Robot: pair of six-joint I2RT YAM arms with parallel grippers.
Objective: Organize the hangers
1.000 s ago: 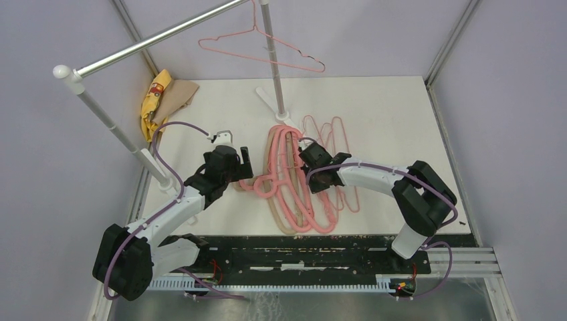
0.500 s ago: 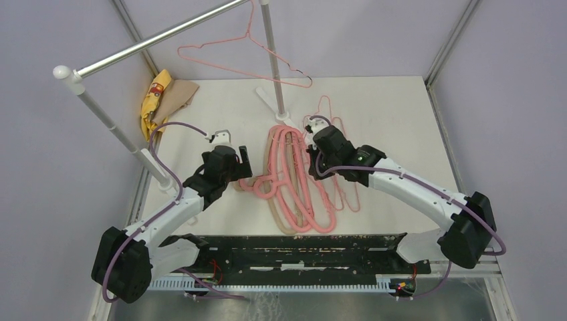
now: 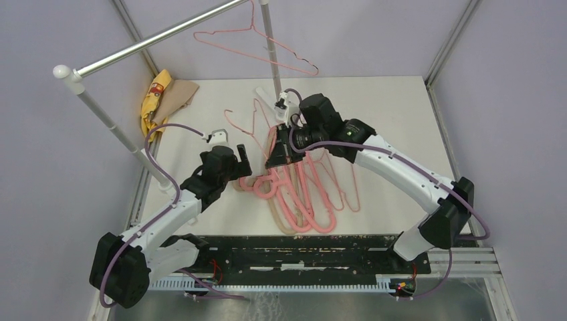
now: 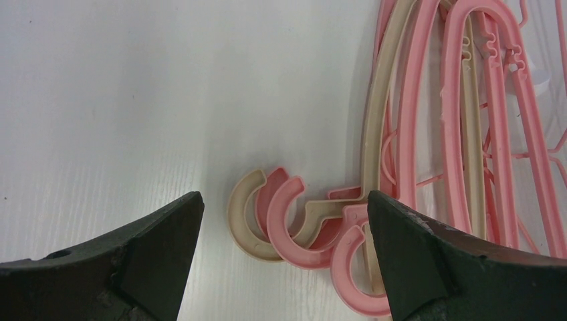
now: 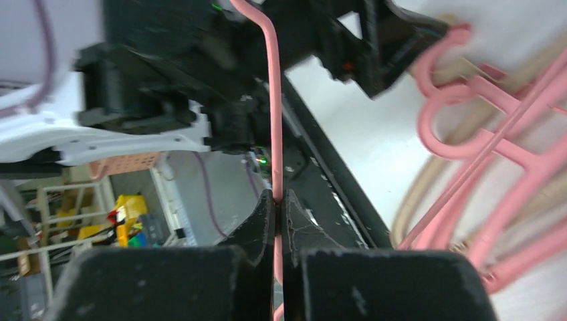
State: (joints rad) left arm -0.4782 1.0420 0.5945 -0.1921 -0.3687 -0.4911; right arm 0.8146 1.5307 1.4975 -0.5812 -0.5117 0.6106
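Observation:
A pile of thick pink plastic hangers (image 3: 304, 194) lies mid-table on a beige hanger (image 3: 279, 215), with a thin pink wire hanger (image 3: 351, 190) at its right side. My right gripper (image 3: 279, 155) is over the pile's far end, shut on another thin pink wire hanger (image 3: 256, 115) and holding it off the table. The right wrist view shows the wire (image 5: 275, 134) pinched between the fingers (image 5: 277, 197). My left gripper (image 3: 241, 160) is open; its fingers straddle the beige hook (image 4: 244, 221) and the pink hooks (image 4: 294, 224). One wire hanger (image 3: 267, 53) hangs on the rail.
A silver rail (image 3: 167, 30) runs from the left post (image 3: 114, 127) to the back post (image 3: 273, 67), whose foot (image 3: 266, 97) stands on the white table (image 3: 401, 114). A yellow and tan cloth (image 3: 164, 97) lies at the back left.
My right arm swung from the right of the pile to its far end and lifted a wire hanger up and left. The hanger on the rail sways. My left gripper barely moved.

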